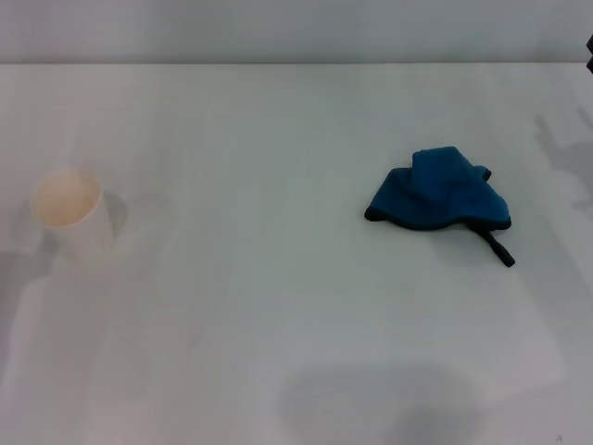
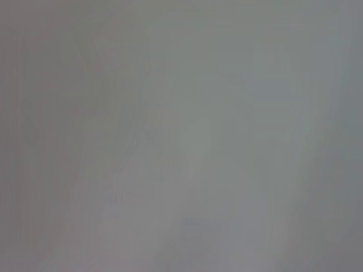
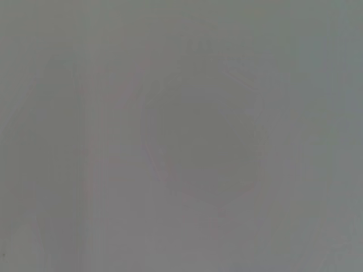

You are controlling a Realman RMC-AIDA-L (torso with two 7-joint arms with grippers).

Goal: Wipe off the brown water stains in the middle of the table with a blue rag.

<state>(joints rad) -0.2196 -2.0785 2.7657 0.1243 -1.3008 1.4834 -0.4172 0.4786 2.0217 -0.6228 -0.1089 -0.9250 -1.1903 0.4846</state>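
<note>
Standing at the left, a cup (image 1: pixel 67 215) is seen; the table (image 1: pixel 278 306) middle shows no brown stain, and the rag (image 1: pixel 439 191) lies bunched at the right. Neither gripper is seen, so jaw state cannot be told. Stains wiped away or never visible: both fit.

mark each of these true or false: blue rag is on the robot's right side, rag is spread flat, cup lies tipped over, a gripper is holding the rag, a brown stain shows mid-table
1. The blue rag lies on the robot's right side of the table. True.
2. The rag is spread flat. False: it sits bunched in a heap, a dark loop trailing from it.
3. The paper cup lies tipped over. False: it stands upright on the robot's left side.
4. A gripper holds the rag. False: no gripper shows in any view, and the rag lies alone.
5. A brown stain shows mid-table. False: none is visible there.
</note>
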